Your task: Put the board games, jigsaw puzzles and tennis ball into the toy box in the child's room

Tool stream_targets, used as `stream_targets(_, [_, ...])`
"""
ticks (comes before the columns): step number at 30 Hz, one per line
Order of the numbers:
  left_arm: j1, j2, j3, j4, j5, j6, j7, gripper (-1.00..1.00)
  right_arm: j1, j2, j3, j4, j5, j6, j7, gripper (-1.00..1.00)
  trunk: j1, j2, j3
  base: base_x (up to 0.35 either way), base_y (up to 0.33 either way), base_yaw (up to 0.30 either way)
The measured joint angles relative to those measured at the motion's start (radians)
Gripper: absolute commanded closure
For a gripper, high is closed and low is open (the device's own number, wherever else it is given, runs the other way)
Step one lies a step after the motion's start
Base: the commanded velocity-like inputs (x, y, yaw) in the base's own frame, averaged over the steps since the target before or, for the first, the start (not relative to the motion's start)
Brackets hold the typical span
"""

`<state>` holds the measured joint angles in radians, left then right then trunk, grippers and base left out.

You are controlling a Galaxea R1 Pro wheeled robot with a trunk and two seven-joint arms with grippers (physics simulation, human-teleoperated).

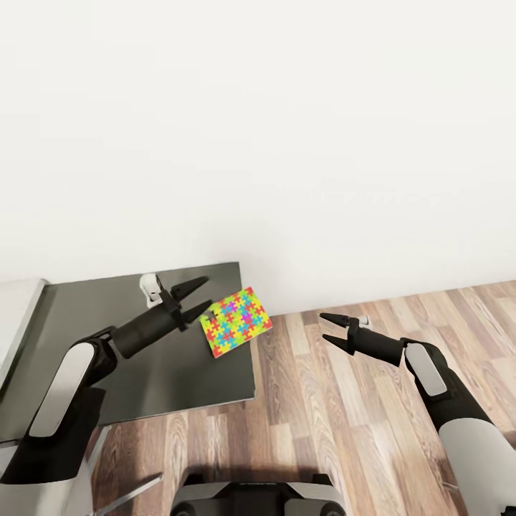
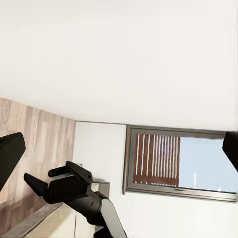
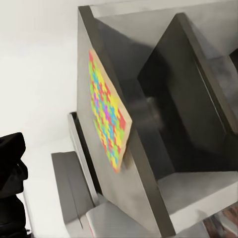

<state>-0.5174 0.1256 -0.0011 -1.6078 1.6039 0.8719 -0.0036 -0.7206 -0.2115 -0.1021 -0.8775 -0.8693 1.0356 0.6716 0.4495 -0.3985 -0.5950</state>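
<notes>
The left end effector [image 1: 193, 299] is held out over the dark surface [image 1: 143, 358], fingers spread and empty, tips just beside the jigsaw puzzle [image 1: 236, 322] at the surface's corner. The right end effector [image 1: 328, 327] is extended above the wood floor [image 1: 344, 408], parted, holding nothing.

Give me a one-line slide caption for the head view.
Left gripper open at the edge of a jigsaw puzzle on the dark desk wing; right gripper open over wood floor.
</notes>
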Motion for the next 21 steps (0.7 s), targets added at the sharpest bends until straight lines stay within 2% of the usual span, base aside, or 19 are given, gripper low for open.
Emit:
stream_targets(7, [0.002,0.0,0.0,0.0,0.001,-0.002,-0.007,-1.0,0.0,0.0,-0.001,0.0,0.0,0.0,0.0,-1.0,0.0,0.0,0.0,0.0,0.0,0.081])
stream_targets(21, [0.001,0.003,0.003,0.0,0.001,-0.001,-0.007,-1.0,0.0,0.0,-0.002,0.0,0.0,0.001,0.0,-1.0,0.0,0.0,0.0,0.0,0.0,0.017])
